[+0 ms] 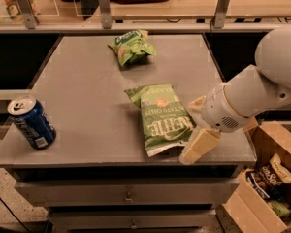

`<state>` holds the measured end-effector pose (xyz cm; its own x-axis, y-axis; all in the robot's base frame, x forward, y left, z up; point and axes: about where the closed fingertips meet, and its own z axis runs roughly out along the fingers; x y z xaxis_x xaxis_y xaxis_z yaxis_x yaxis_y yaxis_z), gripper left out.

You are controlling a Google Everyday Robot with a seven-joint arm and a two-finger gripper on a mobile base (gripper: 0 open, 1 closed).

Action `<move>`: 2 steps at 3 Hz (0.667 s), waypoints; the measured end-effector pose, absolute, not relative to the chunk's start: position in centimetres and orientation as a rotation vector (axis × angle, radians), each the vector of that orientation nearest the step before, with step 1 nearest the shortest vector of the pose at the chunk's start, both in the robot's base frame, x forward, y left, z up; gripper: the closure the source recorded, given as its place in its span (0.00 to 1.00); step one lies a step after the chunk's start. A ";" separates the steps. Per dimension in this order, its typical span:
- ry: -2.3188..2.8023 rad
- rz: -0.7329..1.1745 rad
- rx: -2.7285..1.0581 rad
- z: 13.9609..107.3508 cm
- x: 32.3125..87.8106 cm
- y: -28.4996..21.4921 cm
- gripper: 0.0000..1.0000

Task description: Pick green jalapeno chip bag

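The green jalapeno chip bag (161, 116) lies flat near the front right of the grey table (87, 86). It is long and light green, with white "KETTLE" lettering and a small orange emblem. My gripper (197, 125) is just right of the bag, low over the table. It is open. One cream finger (200, 146) sits by the bag's lower right corner and the other (197, 102) by its right edge. The gripper holds nothing.
A smaller green snack bag (131, 46) lies at the back of the table. A blue soda can (31, 122) stands at the front left corner. A cardboard box (269, 178) with snack packs sits on the floor to the right. A railing runs behind the table.
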<state>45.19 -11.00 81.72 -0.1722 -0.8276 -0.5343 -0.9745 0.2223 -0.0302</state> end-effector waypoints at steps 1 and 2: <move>2.087 0.487 -1.697 81.2 45.4 -10.5 0.41; 2.105 0.514 -1.723 81.1 45.4 -10.2 0.64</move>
<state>45.37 -10.24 81.13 -0.1827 -0.8462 -0.5006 -0.9817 0.1849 0.0458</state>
